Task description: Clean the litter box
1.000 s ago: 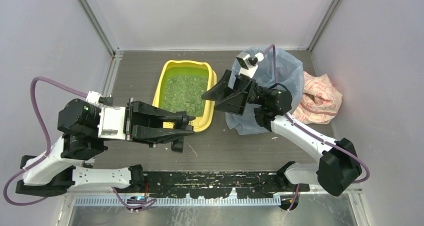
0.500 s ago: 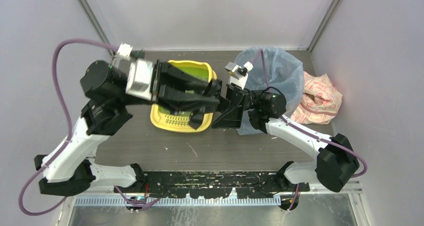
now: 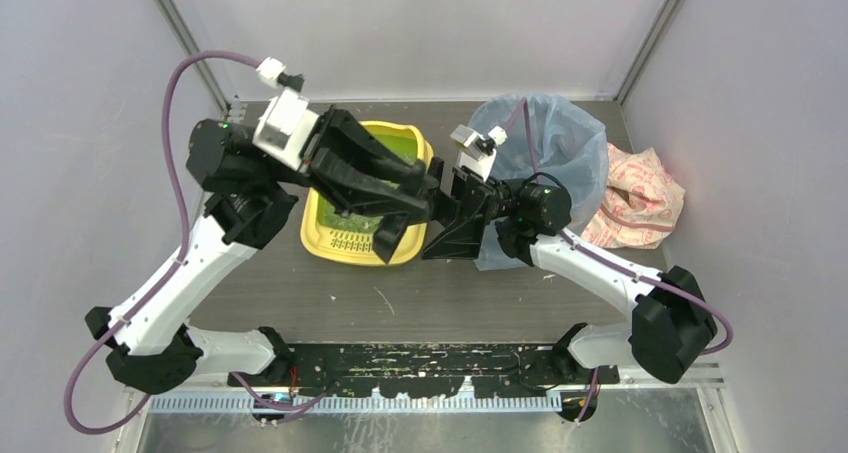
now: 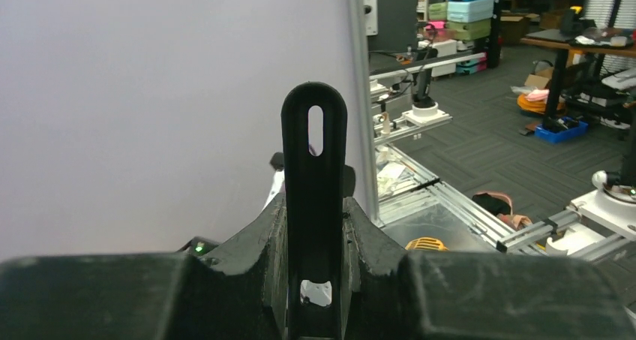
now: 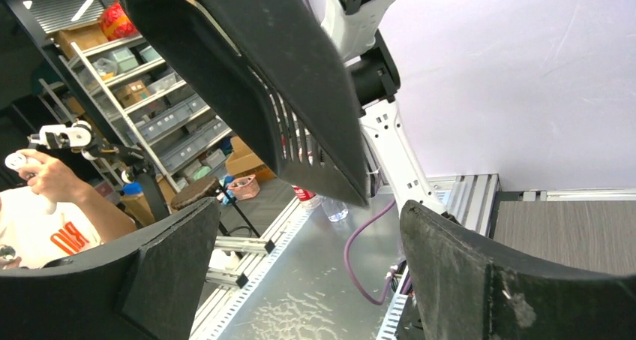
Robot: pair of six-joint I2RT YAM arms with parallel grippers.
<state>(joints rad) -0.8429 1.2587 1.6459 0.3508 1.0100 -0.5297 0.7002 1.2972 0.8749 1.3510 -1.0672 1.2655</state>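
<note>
The yellow litter box (image 3: pixel 318 235) lies left of the table's centre, green litter and its slotted grate (image 3: pixel 350 243) showing under my left arm. My left gripper (image 3: pixel 412 199) hangs above the box's right half, shut on the handle of a black slotted scoop (image 4: pixel 313 167); the handle stands upright between the jaws (image 4: pixel 313 209). My right gripper (image 3: pixel 441 214) faces it just right of the box, wide open and holding nothing (image 5: pixel 309 227). The scoop's slotted blade (image 5: pixel 255 77) hangs above its fingers. In the top view the scoop merges with the black grippers.
A tall bin lined with a blue translucent bag (image 3: pixel 565 133) stands right behind the right wrist. A pink-and-white patterned bag (image 3: pixel 640 198) lies against the right wall. Litter crumbs dot the table's front strip (image 3: pixel 420 358).
My left arm swung up from the box's front-left corner to above the box, carrying the scoop toward the right gripper. The right gripper shifted only a little, staying between the bin and the box.
</note>
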